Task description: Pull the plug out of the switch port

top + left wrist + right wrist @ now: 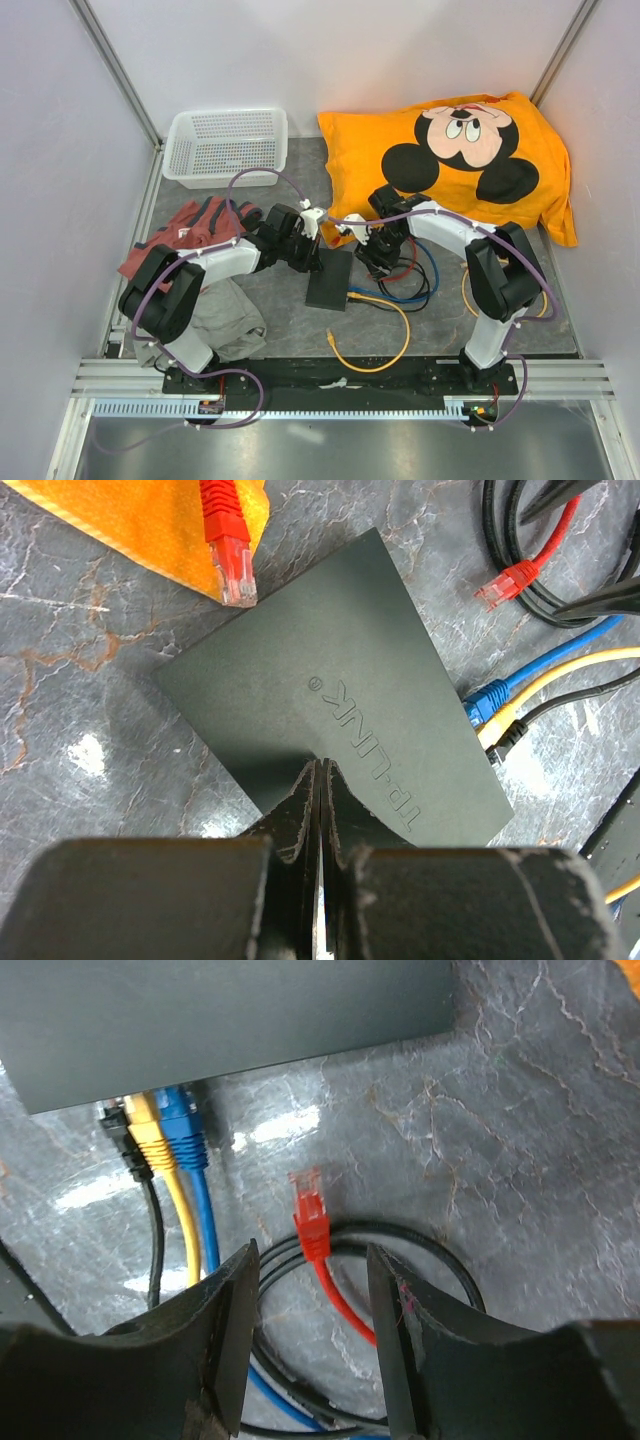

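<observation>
We locate the switch, a flat matte black rectangular box (330, 280), on the grey marbled surface (90, 680) between the two arms, just in front of the orange printed pillow (450, 150).

**Left end effector** (320, 772): fingers pressed together, nothing between them. The tips stand over the near edge of the switch top. We cannot tell whether they bear down on it.

**Right end effector** (315, 1260): fingers spread, gripping nothing. It hangs just above a red network plug with its red cable (311, 1215), which passes under the gap between the fingers.

**Done, as we judge it:** the red plug lies on the surface, clear of the port side of the switch, with bare surface between the two. It rests across a loop of black cable (440, 1270). We take this as the plug the task names, so the extraction itself appears complete.

**Port side:** a blue plug (185, 1125), a yellow plug (150, 1135) and a black plug (125, 1145) sit side by side at the switch edge, apparently seated.

**Left to do:** as we judge it, only clearing both arms from the switch. If another plug is meant, that pull is not yet done.
</observation>
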